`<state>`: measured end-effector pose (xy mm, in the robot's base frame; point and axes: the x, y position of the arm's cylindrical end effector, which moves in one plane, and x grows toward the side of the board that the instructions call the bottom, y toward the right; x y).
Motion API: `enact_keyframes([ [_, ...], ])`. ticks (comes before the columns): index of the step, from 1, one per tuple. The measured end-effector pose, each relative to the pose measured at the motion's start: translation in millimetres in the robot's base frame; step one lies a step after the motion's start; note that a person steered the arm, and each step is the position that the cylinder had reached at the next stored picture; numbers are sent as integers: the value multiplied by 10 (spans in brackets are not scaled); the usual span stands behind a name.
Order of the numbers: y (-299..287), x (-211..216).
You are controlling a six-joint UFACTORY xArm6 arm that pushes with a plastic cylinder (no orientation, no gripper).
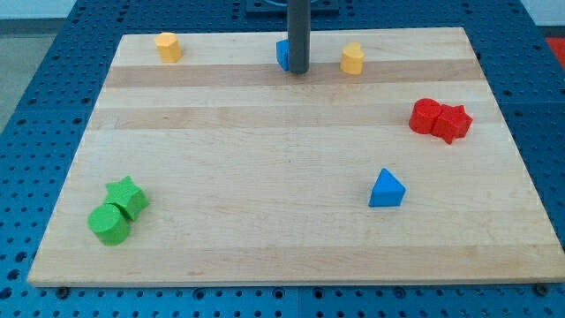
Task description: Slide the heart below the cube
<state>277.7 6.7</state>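
Yellow heart [353, 59] sits right of blue cube [282, 54]; my tip [298, 71] touches cube.

Pale wooden desk [265, 177] with lengthwise grain, resting on a blue perforated base [53, 106]. Along the view's top edge: yellow block [168, 46] at left, blue block [282, 55] at centre (half hidden behind the dark rod), yellow block [353, 59] right of it. At right, two red blocks [440, 119] touching. Lower right of centre, blue triangular block [387, 189]. Bottom left, green star block [128, 197] touching green round block [109, 223].
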Motion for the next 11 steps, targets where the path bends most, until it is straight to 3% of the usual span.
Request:
enact_keyframes([
  [2, 0, -77],
  [4, -99, 452],
  [5, 373, 460],
  [7, 1662, 163],
  [8, 1857, -247],
  [9, 1794, -523],
  [11, 1416, -369],
])
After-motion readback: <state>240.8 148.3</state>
